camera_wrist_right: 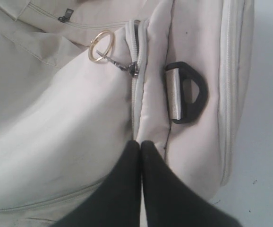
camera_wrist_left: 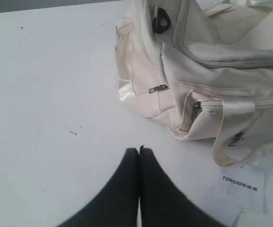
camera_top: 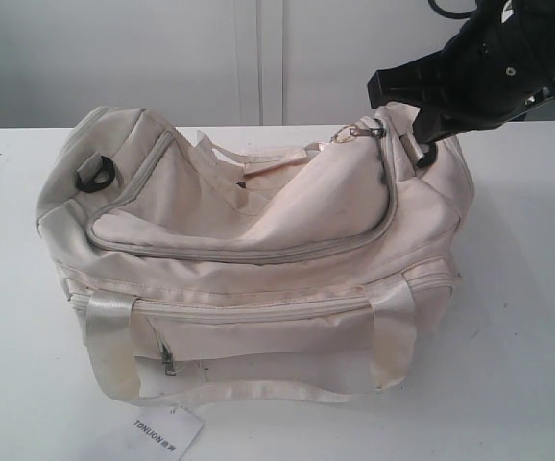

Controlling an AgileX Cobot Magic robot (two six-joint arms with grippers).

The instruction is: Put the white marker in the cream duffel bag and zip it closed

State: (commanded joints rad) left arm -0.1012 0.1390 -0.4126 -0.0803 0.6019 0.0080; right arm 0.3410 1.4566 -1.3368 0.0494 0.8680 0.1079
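Large soft cream fabric duffel bag (camera_top: 258, 240) sits mid-surface, slim white marker unseen, probably inside, zip looks run to its end; right fingers (camera_wrist_right: 120, 189) and left fingers (camera_wrist_left: 120, 189) both clenched empty, so lift right straight up, clear of gold ring zip pull (camera_wrist_right: 101, 46).

The cream duffel bag (camera_top: 258, 221) sits mid-table (camera_top: 518, 288); a paper tag (camera_top: 167, 432) lies at its seven o'clock, the right gripper (camera_top: 423, 152) at its two o'clock, seemingly touching it.
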